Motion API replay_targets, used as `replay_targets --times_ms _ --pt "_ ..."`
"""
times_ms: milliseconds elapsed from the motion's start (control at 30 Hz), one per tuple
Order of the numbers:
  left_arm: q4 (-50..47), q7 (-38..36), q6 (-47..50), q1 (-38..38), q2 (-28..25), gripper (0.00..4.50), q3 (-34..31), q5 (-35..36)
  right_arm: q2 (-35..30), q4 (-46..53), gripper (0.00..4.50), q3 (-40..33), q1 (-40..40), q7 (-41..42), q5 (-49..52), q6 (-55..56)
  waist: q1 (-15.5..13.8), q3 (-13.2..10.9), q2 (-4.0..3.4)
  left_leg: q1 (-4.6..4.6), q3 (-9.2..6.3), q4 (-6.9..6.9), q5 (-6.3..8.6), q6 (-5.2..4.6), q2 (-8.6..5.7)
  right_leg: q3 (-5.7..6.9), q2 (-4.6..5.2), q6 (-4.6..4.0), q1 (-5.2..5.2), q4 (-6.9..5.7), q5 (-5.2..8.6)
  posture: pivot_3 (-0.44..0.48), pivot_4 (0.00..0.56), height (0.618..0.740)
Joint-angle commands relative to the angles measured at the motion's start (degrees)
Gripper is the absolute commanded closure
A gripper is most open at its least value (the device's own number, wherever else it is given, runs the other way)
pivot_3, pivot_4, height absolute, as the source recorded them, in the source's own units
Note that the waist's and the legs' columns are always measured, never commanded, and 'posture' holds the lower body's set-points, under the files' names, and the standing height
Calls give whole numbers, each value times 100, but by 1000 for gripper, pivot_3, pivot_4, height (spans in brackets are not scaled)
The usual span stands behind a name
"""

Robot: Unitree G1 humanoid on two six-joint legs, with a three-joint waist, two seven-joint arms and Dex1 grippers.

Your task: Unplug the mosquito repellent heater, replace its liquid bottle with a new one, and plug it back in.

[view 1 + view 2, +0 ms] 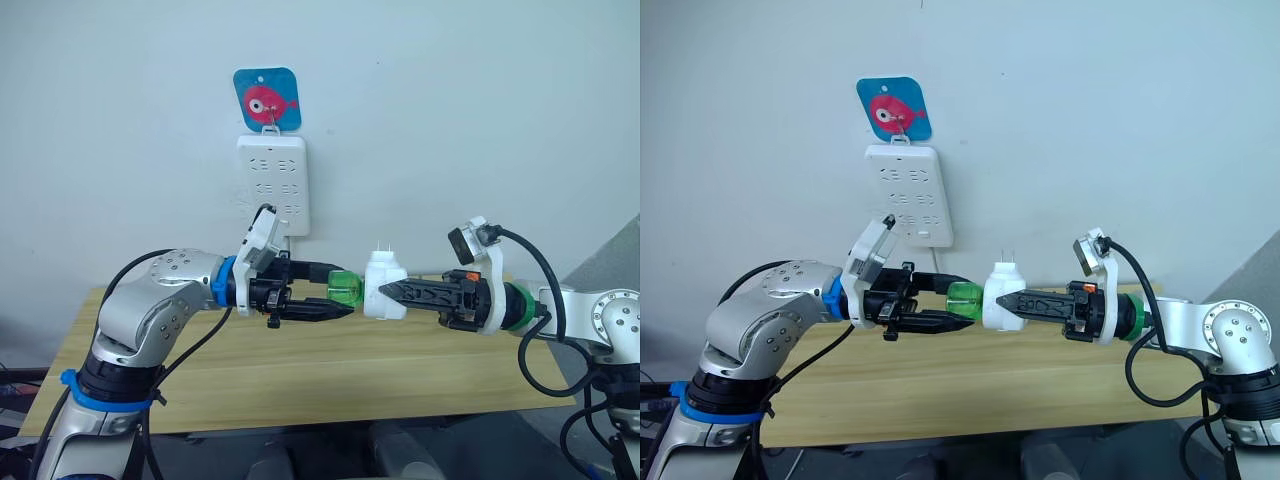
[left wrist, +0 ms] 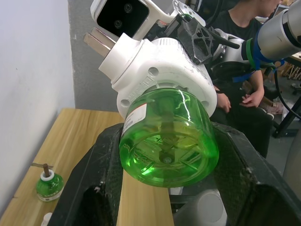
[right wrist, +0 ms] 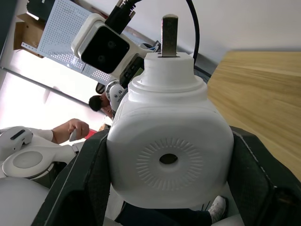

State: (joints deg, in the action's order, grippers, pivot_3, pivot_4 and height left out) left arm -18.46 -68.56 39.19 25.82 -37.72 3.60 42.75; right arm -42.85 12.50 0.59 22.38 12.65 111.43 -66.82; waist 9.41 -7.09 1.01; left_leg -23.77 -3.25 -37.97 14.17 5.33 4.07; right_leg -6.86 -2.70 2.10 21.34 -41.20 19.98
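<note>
Left eye view: heater [image 1: 384, 287] held in mid-air above the table [image 1: 300, 375], unplugged, prongs up, below the power strip [image 1: 272, 184] on the wall. Right gripper [image 1: 378, 291] clamps the heater; left gripper [image 1: 345, 297] clamps the green bottle [image 1: 346, 289] at its base.

Left wrist view: bottle seated in the heater, probably still threaded. Second green bottle [image 2: 49, 185] stands on the table.

Right wrist view: fingers [image 3: 84, 174] squeeze the heater's sides, vent hole facing camera.

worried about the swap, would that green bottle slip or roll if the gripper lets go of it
Probably slippery: the green bottle looks like smooth, glossy plastic. Its round body would likely roll if laid on the table. It seems light, being small between the left gripper fingers.
</note>
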Motion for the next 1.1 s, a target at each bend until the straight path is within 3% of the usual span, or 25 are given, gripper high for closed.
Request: replay_targets --times_ms 33,200,233,333,500,600,667,800,933,1100 --pt "-114 -27 -29 41 17 2222 -40 97 -47 151 1551 -103 14 146 157 -23 0 0 0 0 0 0 0 0 0 0 0 0 0 0 0 -143 68 735" --pt "-91 12 -55 39 35 2222 -45 45 -21 150 1551 -151 17 253 157 -34 0 0 0 0 0 0 0 0 0 0 0 0 0 0 0 -144 69 735" --pt "-91 37 -38 45 44 2222 -49 52 -19 159 991 -171 9 282 157 -33 0 0 0 0 0 0 0 0 0 0 0 0 0 0 0 -145 70 735" --pt "-58 127 22 86 80 2222 -74 79 -92 193 117 -191 -26 334 157 -45 -2 0 0 0 0 0 0 0 0 0 0 0 0 1 0 -144 71 735" --pt "3 317 211 171 123 2222 -151 188 -698 594 0 -273 -180 426 2 -190 -5 0 -1 -1 0 0 0 0 -1 0 0 1 0 2 0 -146 70 735" --pt "66 360 346 212 119 2222 -195 240 -1199 1391 0 -467 -473 1257 -1485 -146 -30 -1 -1 -2 -2 2 0 0 0 3 0 2 0 6 1 -149 69 735" --pt "92 287 426 217 50 2222 -176 257 -1527 1721 0 -429 -728 1996 -2920 488 -59 -1 -1 -1 -2 5 0 0 0 3 0 22 2 10 13 -149 69 735" --pt "140 150 618 201 -44 2222 -188 385 -1630 1338 1326 -863 -600 2807 -3565 979 -50 -1 -1 2 6 0 0 0 0 -4 0 27 1 10 13 -160 68 735" --pt "212 71 955 233 -94 2222 -219 674 -1541 587 2761 -1261 361 2621 -2708 609 10 -2 -3 5 9 -3 -2 -3 -1 -7 0 31 -2 7 10 -170 66 735" --pt "359 162 1433 350 -13 2222 -316 1115 -1139 406 4500 -1004 1145 2329 -2478 374 31 -2 -3 4 3 2 -3 -5 0 -4 -1 30 -2 8 9 -181 64 735"
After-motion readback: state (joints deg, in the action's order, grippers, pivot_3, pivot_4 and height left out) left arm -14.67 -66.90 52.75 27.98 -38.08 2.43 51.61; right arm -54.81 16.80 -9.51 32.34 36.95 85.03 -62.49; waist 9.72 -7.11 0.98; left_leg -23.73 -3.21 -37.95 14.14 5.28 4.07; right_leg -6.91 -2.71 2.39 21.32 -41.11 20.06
